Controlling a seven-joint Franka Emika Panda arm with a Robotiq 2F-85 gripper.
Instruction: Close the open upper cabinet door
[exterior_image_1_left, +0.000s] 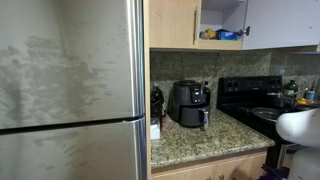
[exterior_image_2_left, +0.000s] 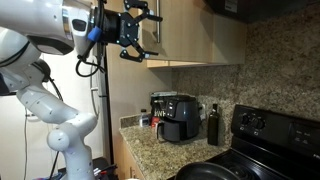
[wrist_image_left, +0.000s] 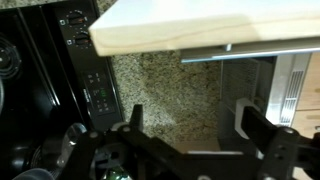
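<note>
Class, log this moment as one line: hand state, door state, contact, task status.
hand: open, empty | upper cabinet door: open | contact: none visible | task: not done

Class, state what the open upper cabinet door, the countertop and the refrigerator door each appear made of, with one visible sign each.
The upper cabinet door looks like light tan wood or laminate, matte: pale, even surface. The countertop seems polished granite or similar stone: speckled brown-grey. The refrigerator door appears brushed steel: grey sheen, blurred reflections.
</note>
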